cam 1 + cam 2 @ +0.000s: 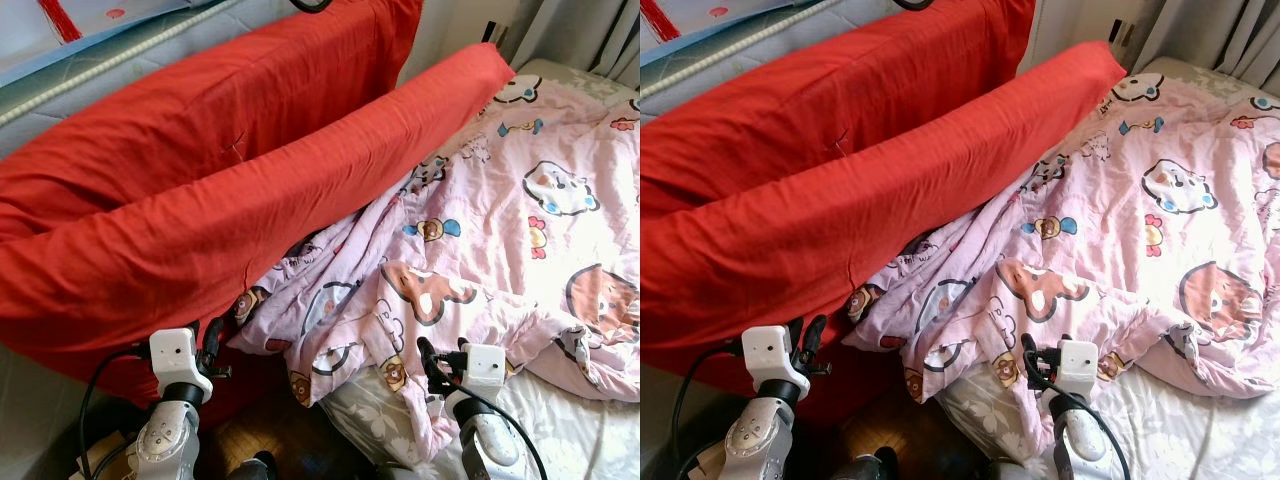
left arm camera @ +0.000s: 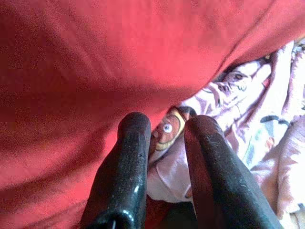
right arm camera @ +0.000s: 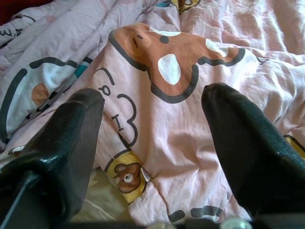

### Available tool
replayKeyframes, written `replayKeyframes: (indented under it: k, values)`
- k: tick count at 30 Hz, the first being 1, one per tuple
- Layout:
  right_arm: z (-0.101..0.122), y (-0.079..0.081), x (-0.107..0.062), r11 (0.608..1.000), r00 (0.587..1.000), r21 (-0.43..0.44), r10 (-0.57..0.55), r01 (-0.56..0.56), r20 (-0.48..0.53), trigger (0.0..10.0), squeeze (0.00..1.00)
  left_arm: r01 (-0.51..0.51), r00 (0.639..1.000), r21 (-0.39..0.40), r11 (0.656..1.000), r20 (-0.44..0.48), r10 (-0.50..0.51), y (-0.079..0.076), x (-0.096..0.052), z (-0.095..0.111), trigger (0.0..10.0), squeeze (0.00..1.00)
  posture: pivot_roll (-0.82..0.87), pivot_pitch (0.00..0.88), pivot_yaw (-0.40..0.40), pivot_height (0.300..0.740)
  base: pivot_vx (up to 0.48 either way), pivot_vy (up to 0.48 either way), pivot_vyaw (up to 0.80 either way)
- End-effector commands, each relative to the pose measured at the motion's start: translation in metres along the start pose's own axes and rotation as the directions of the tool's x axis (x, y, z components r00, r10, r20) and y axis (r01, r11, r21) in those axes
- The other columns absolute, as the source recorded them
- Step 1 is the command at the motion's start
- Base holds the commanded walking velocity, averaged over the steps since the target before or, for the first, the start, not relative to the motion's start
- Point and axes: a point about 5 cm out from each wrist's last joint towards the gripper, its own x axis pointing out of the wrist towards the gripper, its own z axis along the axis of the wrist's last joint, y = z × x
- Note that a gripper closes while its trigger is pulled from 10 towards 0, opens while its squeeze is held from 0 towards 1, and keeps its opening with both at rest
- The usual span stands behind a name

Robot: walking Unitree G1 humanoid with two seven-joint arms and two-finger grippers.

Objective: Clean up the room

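Two red pillows (image 1: pixel 250 150); one pink quilt (image 1: pixel 500 230)

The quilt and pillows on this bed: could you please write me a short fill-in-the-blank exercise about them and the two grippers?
1. The two long pillows lying beside the quilt are ____ in colour.
2. The crumpled pink quilt is printed with cartoon ____.
3. The right gripper hovers over the quilt with its fingers ____.
4. The left gripper points at the spot where the quilt's edge meets the lower ____.

Missing words: red; bears; open; pillow
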Motion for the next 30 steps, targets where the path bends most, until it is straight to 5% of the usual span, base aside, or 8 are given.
replayKeyframes:
  k: [1,6,30]
  values:
    - [-0.007,0.001,-0.005,1.0,1.0,0.002,-0.002,0.002,-0.029,10.0,0.0,-0.01,1.0,-0.006,1.0,-0.029,0.01,0.002,-0.005,-0.006,10.0,0.0,0.03,0.226,-0.01,0.695,0.0,0.0,0.0]
    - [-0.006,0.006,-0.005,1.0,1.0,-0.001,0.009,-0.009,-0.025,10.0,0.0,-0.002,0.999,-0.007,1.0,-0.037,0.002,0.0,-0.005,-0.006,10.0,0.0,0.03,0.205,-0.006,0.657,0.0,0.0,0.0]
    - [-0.014,0.018,-0.007,0.998,0.994,-0.005,0.061,-0.062,-0.086,10.0,0.0,0.013,0.999,-0.013,1.0,-0.047,-0.014,-0.005,0.002,-0.003,10.0,0.0,0.04,0.223,-0.006,0.647,0.0,0.0,0.0]
